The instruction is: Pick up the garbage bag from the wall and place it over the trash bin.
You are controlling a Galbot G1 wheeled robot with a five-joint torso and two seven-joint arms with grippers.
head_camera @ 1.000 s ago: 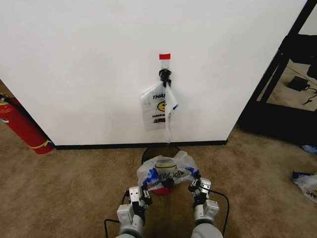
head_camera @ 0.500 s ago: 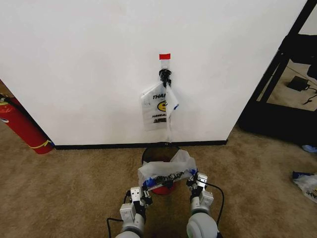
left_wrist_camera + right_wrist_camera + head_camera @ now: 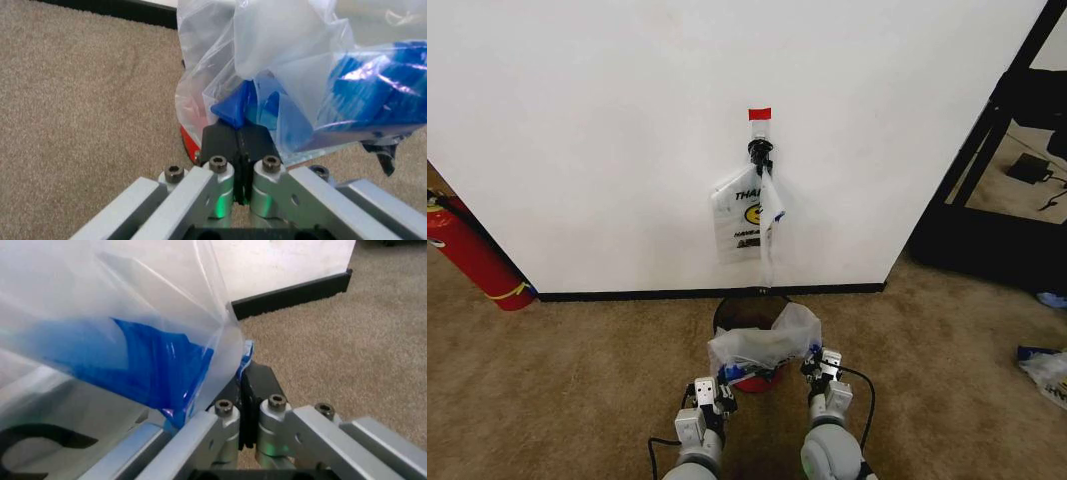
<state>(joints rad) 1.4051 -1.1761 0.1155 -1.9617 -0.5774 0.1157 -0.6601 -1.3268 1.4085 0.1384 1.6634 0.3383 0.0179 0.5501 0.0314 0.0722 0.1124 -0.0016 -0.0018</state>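
On the plain white wall [image 3: 607, 140] a second printed bag [image 3: 747, 215] reads "THA…", while the crinkled translucent garbage bag [image 3: 762, 347] drapes over the round black trash bin [image 3: 739, 310], each edge clamped by the left gripper [image 3: 718, 385] and right gripper [image 3: 820, 366].

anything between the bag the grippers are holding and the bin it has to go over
Nothing visible. The left gripper and right gripper hold the garbage bag directly above the trash bin; its plastic lies between the grippers.

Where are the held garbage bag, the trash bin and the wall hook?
garbage bag [image 3: 762, 347], head view, middle of the plastic.
trash bin [image 3: 745, 304], head view, far rim.
hook [image 3: 759, 152], head view, black body.
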